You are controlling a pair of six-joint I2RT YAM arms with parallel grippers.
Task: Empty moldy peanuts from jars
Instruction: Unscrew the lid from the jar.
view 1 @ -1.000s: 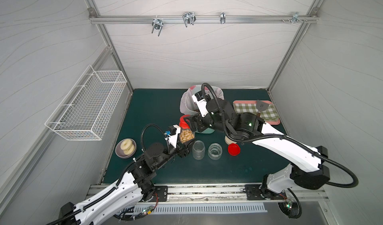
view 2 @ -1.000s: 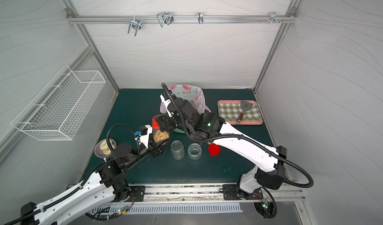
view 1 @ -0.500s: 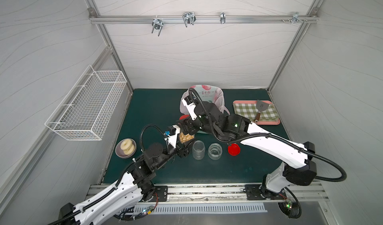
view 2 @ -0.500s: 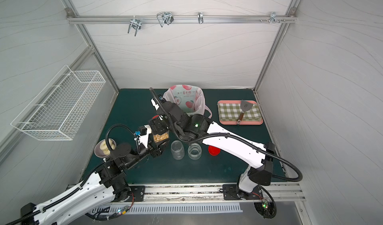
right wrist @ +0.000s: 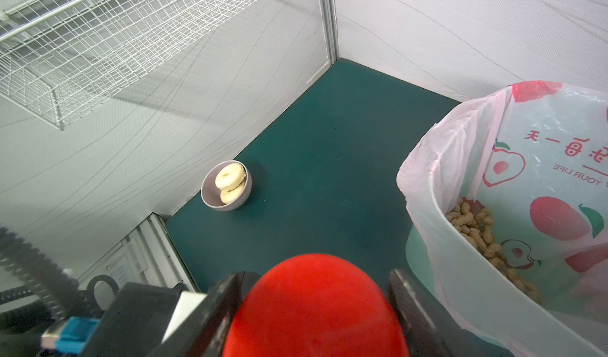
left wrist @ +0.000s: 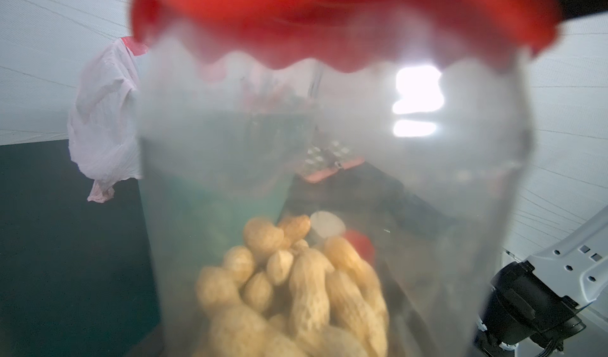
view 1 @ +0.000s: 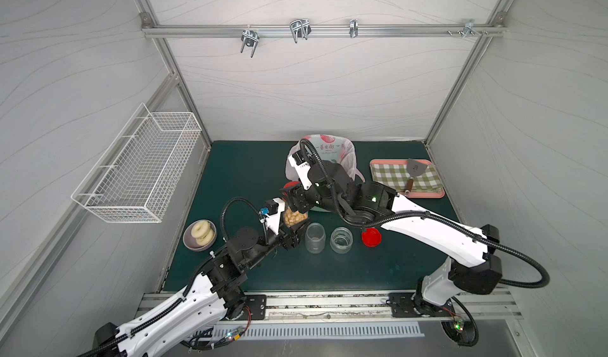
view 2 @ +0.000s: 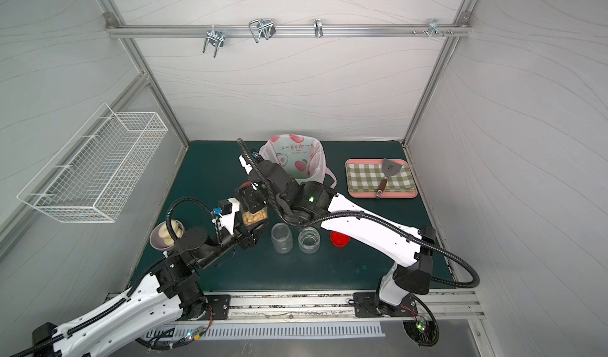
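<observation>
Left end effector (view 1: pixel 291 230) clamps the jar (view 1: pixel 296 217), which I judge light, slick and rigid, by its body at 9 o'clock from the empties (view 1: pixel 315 238); right end effector (right wrist: pixel 314 289) straddles its scalloped lid (right wrist: pixel 316 319), the twist point, contact unconfirmed.

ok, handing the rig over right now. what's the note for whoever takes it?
Left gripper: shut on the jar with peanuts, red lid on.
Right gripper: jaws either side of that lid; can't tell if it grips yet.
Done: two empty jars stand open next to a loose red lid; peanuts lie in the bagged bin.
Left to do: unscrew the lid, tip the held jar out into the bin.
</observation>
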